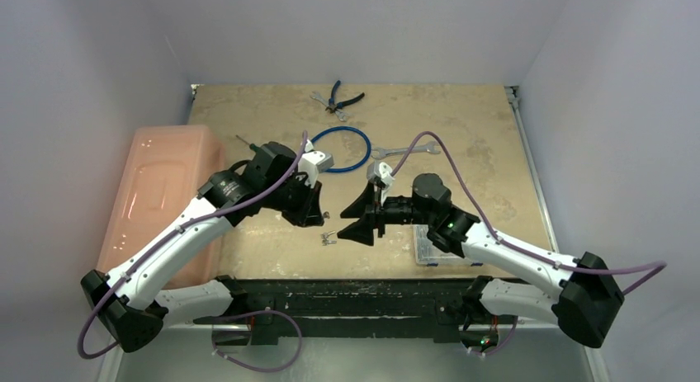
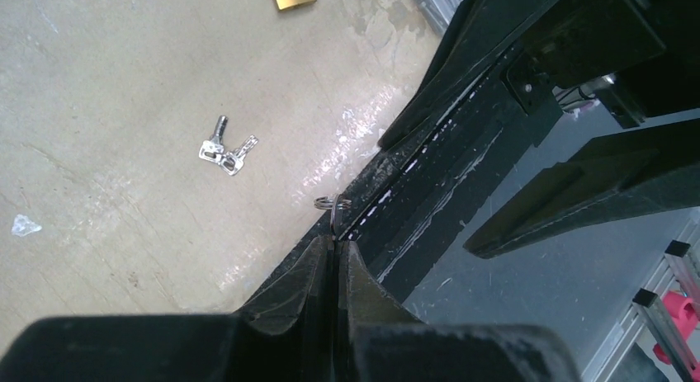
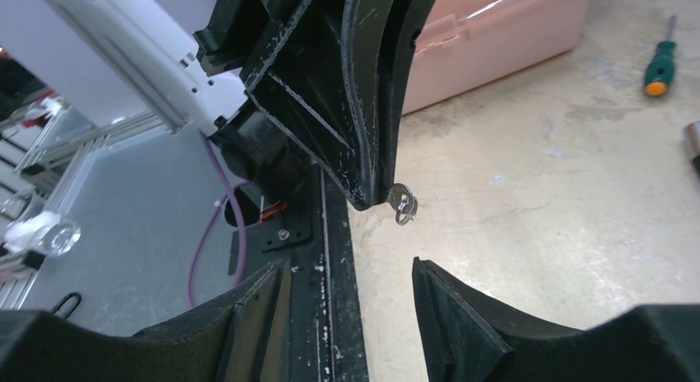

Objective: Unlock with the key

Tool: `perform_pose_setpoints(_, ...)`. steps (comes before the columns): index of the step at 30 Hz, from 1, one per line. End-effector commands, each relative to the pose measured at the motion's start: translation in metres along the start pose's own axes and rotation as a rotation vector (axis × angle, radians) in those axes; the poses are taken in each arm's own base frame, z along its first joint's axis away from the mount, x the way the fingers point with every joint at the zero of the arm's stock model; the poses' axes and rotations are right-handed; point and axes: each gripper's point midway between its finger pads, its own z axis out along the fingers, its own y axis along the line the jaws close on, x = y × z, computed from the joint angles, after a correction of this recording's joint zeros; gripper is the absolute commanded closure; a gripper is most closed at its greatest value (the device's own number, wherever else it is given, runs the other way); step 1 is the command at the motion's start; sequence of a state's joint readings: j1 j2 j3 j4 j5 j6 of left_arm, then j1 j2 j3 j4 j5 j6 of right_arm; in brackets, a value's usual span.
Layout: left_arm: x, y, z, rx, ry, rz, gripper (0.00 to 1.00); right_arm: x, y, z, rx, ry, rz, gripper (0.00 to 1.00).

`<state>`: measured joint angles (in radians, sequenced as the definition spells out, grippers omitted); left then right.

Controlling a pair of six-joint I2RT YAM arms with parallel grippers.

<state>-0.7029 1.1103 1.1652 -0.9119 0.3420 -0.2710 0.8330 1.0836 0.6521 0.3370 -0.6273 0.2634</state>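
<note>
No legible text anywhere

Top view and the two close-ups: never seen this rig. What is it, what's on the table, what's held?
Two robot arms are bolted at the near edge of the table. The top view looks down from behind them; each close-up comes from a camera on one wrist. The left tool is shut on a small silver key; the right tool faces it, open and empty. On the table lie two more keys, a blue cable loop, pliers and a wrench.
</note>
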Motion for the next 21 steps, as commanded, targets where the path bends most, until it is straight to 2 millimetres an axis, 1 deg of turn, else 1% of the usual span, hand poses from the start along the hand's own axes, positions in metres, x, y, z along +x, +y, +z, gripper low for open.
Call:
perform_pose_setpoints(1, 0.0, -0.017, -0.007, 0.074, -0.01, 0.025, 1.0, -0.027, 0.019, 0.01, -0.138, -0.052, -0.102, 0.39)
perform_pose_setpoints(4, 0.001, -0.021, -0.008, 0.091, -0.009, 0.037, 1.0, -0.028, 0.022, 0.014, -0.174, -0.051, -0.111, 0.43)
perform_pose_setpoints(7, 0.003, -0.025, -0.007, 0.107, -0.005, 0.049, 1.0, -0.031, 0.021, 0.017, -0.179, -0.054, -0.119, 0.45)
perform_pose_setpoints(9, 0.004, -0.027, -0.007, 0.112, -0.004, 0.056, 1.0, -0.032, 0.021, 0.018, -0.183, -0.056, -0.125, 0.48)
perform_pose_setpoints(12, 0.004, -0.031, -0.007, 0.125, -0.005, 0.067, 1.0, -0.033, 0.022, 0.02, -0.197, -0.055, -0.13, 0.57)
perform_pose_setpoints(18, 0.003, -0.039, -0.011, 0.157, -0.019, 0.092, 1.0, -0.031, 0.026, 0.022, -0.238, -0.036, -0.13, 0.68)
perform_pose_setpoints(19, 0.002, -0.04, -0.011, 0.159, -0.023, 0.095, 1.0, -0.031, 0.027, 0.022, -0.242, -0.035, -0.13, 0.71)
perform_pose_setpoints(21, 0.002, -0.04, -0.012, 0.159, -0.023, 0.097, 1.0, -0.029, 0.027, 0.022, -0.247, -0.029, -0.129, 0.81)
